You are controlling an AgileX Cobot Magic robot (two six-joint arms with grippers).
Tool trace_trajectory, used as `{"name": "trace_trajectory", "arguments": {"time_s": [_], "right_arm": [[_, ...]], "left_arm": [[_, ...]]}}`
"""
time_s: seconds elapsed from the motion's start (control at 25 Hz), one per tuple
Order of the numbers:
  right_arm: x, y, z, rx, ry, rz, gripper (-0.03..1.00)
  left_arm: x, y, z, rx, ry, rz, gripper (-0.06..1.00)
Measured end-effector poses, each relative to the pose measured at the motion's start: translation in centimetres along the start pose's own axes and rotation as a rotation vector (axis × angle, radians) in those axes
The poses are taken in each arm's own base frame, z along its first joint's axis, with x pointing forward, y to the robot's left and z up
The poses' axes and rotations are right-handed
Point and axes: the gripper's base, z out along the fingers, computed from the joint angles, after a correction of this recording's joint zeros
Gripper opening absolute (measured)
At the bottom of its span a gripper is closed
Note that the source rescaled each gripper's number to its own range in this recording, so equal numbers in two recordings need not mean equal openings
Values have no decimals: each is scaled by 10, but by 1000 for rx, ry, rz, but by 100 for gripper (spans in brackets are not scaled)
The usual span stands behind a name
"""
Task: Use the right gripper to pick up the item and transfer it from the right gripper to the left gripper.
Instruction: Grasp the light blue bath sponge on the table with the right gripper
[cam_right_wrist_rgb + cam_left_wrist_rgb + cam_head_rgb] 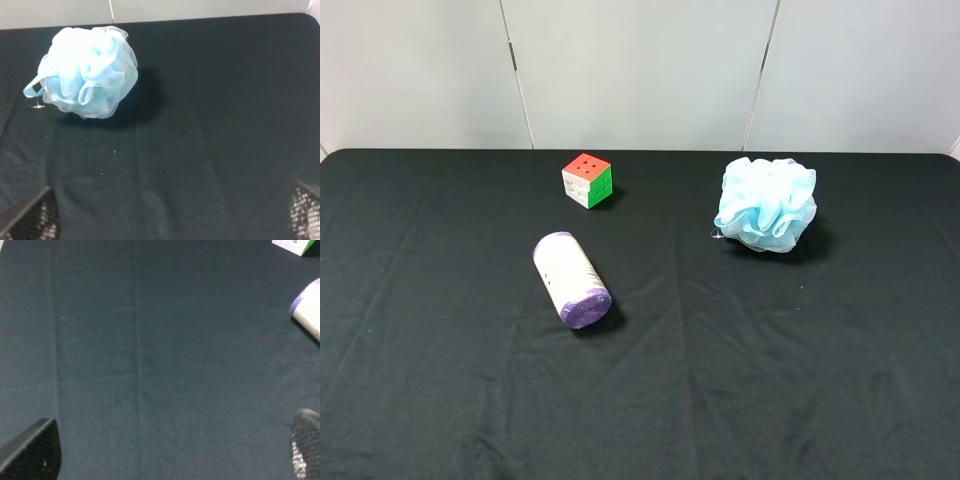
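Note:
The light blue mesh bath pouf [766, 204] rests on the black cloth at the back right, and neither arm shows in the high view. In the right wrist view the pouf [87, 71] lies well ahead of my right gripper [167, 215], whose jaws stand wide apart and empty; only the fingertips [31, 217] show at the frame's corners. My left gripper [170, 455] is also open and empty over bare cloth, with its fingertips [35, 450] at the frame's corners. The pouf is out of the left wrist view.
A multicoloured puzzle cube [587, 179] sits at the back centre. A white cylinder with a purple cap [570, 279] lies on its side left of centre, and its end shows in the left wrist view [307, 310]. A white wall runs behind the table's far edge [640, 151].

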Motion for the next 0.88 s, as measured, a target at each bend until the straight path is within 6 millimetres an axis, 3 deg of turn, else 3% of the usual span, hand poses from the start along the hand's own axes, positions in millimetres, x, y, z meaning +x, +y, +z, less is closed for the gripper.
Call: {"name": "trace_trajectory", "arguments": {"time_s": [0.88], "right_arm": [[0,0,0,0,0,0,100]], "left_arm": [[0,0,0,0,0,0,89]]}}
